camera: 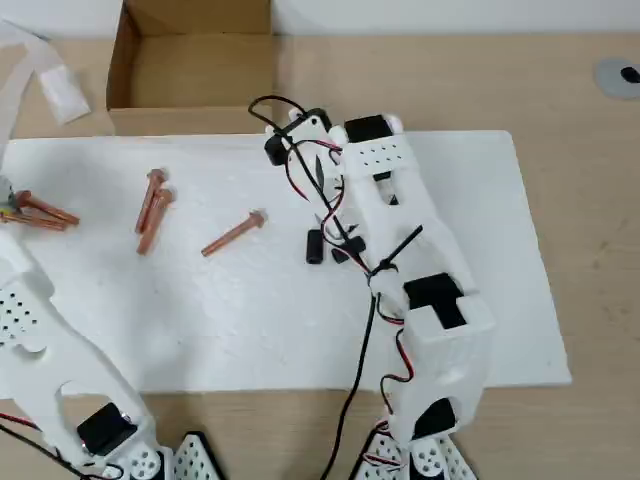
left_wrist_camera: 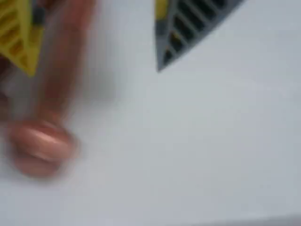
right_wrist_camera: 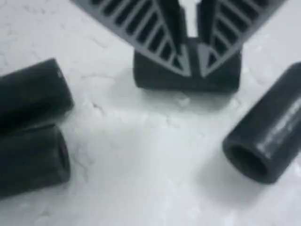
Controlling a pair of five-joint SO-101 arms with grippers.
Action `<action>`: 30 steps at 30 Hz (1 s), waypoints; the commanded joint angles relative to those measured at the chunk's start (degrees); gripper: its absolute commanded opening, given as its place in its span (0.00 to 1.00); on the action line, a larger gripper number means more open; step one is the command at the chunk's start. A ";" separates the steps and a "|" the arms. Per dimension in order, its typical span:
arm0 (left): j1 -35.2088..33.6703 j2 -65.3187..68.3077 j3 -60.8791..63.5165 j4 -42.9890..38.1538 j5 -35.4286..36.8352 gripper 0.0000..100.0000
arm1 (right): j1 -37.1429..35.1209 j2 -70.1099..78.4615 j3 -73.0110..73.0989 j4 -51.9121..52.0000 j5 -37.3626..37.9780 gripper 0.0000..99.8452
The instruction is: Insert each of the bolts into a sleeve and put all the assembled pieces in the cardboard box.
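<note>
Several copper bolts lie on the white foam sheet [camera: 250,320]: a pair [camera: 152,210], a single one [camera: 232,233], and two more [camera: 42,212] at the far left edge. My left gripper [left_wrist_camera: 94,56] is open over one of those far-left bolts [left_wrist_camera: 56,80], which lies close beside the yellow finger [left_wrist_camera: 19,37]. Black sleeves [camera: 315,245] lie mid-sheet under my right arm. My right gripper [right_wrist_camera: 194,66] is shut, with its tips just in front of one lying sleeve [right_wrist_camera: 155,77]. Two sleeves [right_wrist_camera: 33,94] [right_wrist_camera: 30,160] lie to one side and another [right_wrist_camera: 265,141] to the other.
The open cardboard box [camera: 190,70] stands beyond the sheet's far edge, left of centre. White paper scraps [camera: 55,90] lie left of the box. The right arm's body [camera: 400,230] and its cables cover the sheet's middle. A grey disc [camera: 618,76] sits at the far right.
</note>
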 commanded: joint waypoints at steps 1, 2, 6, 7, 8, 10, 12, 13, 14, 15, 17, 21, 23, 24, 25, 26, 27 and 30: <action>2.11 -4.26 -6.15 -0.35 0.44 0.18 | -1.01 -0.31 -3.03 -0.18 0.62 0.01; 2.11 -4.26 -7.47 -0.35 0.44 0.18 | -1.01 -0.31 -3.03 -0.18 0.70 0.01; 1.76 -3.74 -9.93 -0.79 0.44 0.18 | -0.92 -0.31 -3.03 -0.18 2.64 0.01; 1.67 -3.74 -9.67 -0.79 0.44 0.18 | -0.84 -0.31 -3.03 -0.18 2.99 0.01; 1.67 -3.74 -9.67 -0.79 0.44 0.18 | -0.84 -0.31 -3.03 -0.18 3.34 0.01; 1.67 -3.74 -9.67 -0.79 0.44 0.18 | -0.84 -0.31 -3.12 -0.18 3.87 0.01; 1.67 -3.74 -9.67 -0.79 0.44 0.18 | -0.84 -0.31 -3.12 -0.18 4.13 0.01; 1.67 -3.74 -9.67 -0.79 0.44 0.18 | -0.84 -0.31 -3.12 -0.18 4.13 0.01; 1.67 -3.65 -9.58 -0.79 0.44 0.18 | -0.84 -0.31 -3.12 -0.18 4.13 0.01; 1.67 -3.65 -9.32 -0.79 0.44 0.18 | -0.84 -0.31 -3.12 -0.18 4.13 0.01; 1.67 -3.65 -7.30 -0.79 0.44 0.18 | -0.84 -0.31 -3.12 -0.18 4.13 0.01; 1.49 -3.74 -0.88 -0.44 0.44 0.18 | -0.75 -0.31 -3.12 -0.18 4.13 0.01; 0.79 -3.82 2.55 -0.35 0.53 0.18 | -0.75 -0.31 -3.12 -0.18 4.13 0.01; 0.44 -3.91 3.78 -0.35 0.62 0.18 | -0.75 -0.31 -3.12 -0.18 4.13 0.01; -0.35 -3.91 4.75 -0.35 1.32 0.18 | -0.75 -0.31 -3.12 -0.18 4.13 0.01; -1.32 -3.91 5.45 -0.35 2.73 0.18 | -0.75 -0.31 -3.12 -0.18 4.13 0.01; -2.46 -3.91 5.80 -0.35 4.22 0.18 | -0.75 -0.31 -3.12 -0.18 4.22 0.01; -5.63 -3.82 5.89 -0.62 7.12 0.18 | -0.75 -0.31 -3.12 -0.18 4.22 0.01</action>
